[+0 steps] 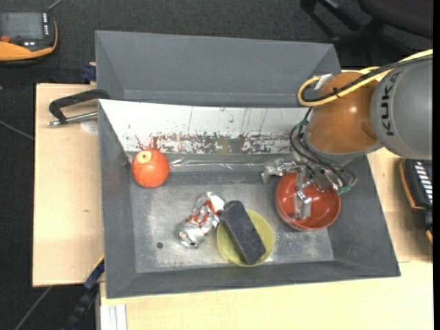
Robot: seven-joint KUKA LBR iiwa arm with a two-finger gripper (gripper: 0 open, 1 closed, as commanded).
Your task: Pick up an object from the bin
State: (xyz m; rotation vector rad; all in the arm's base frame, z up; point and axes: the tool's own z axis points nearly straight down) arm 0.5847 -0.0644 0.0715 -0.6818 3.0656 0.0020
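The end effector (301,196) hangs over the red bowl (328,213) by the bin's (366,215) right wall, its grip unreadable. The bowl is likely light, rigid, slick — pinch its rim.

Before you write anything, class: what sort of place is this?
Likely a robotics lab: a grey metal bin holding an apple and crushed can, a robot arm's tool over a red bowl.

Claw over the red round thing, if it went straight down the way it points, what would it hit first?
Most likely the red round thing at the right of the bin: the claw points down right above it. Depth is unclear, so the two may be touching.
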